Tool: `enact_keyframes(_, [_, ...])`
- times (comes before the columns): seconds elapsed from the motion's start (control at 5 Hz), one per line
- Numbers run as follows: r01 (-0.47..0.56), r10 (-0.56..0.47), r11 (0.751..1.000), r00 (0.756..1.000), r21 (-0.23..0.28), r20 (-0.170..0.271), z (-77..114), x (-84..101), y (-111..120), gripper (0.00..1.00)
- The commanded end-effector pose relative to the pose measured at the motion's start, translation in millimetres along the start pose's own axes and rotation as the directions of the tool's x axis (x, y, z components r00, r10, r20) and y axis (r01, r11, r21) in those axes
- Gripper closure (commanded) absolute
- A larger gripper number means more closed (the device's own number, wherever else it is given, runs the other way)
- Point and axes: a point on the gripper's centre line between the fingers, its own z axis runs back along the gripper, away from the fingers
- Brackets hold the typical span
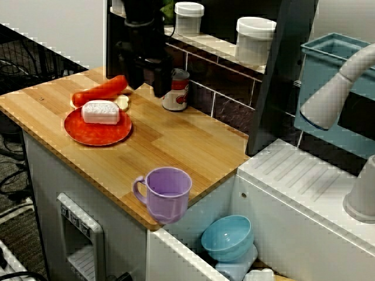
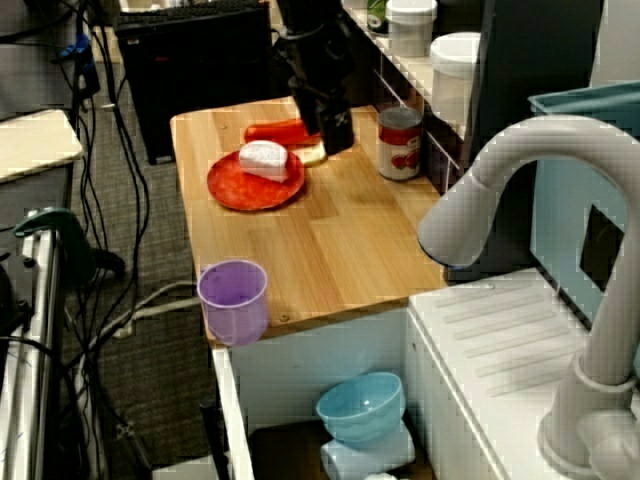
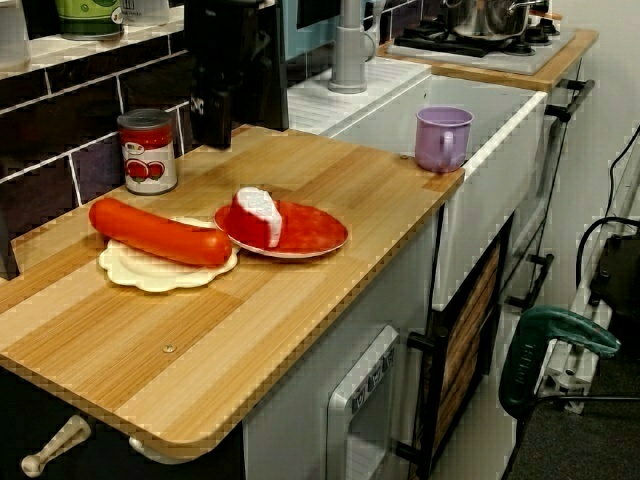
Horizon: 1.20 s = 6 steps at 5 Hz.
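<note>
My black gripper (image 1: 148, 88) hangs low over the wooden counter (image 1: 176, 146), open, with nothing between its fingers. It stands at the back, between the far end of a red sausage (image 1: 99, 89) and a tomato can (image 1: 176, 91). The sausage lies on a small cream plate (image 3: 150, 275). Beside it a red plate (image 1: 88, 136) carries a white-and-red block (image 1: 101, 111). From high up, the gripper (image 2: 335, 135) sits just behind the sausage (image 2: 275, 132) and the red plate (image 2: 240, 188). From the counter's end, the gripper (image 3: 238, 130) is right of the can (image 3: 148, 150).
A purple mug (image 1: 167, 193) stands at the counter's corner by the sink. A blue bowl (image 1: 227, 237) lies in the sink under a grey faucet (image 1: 334, 93). White jars (image 1: 255, 38) line the tiled shelf behind. A dark upright post (image 1: 275, 82) stands at the counter's right end.
</note>
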Motion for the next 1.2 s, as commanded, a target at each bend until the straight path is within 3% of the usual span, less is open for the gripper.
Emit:
enact_keyframes(0.0, [0.116,-0.119,0.993,0.989,0.038,0.084,20.3,-7.6,14,0.0])
enact_keyframes(0.4, [0.198,-0.199,0.98,0.979,0.035,0.052,27.5,-19.0,22,0.0])
enact_keyframes(0.6, [0.236,-0.237,0.971,0.97,0.029,0.059,30.8,-28.0,31,0.0])
enact_keyframes(1.0, [0.368,-0.37,0.929,0.928,0.049,0.041,21.3,-47.2,42,0.0])
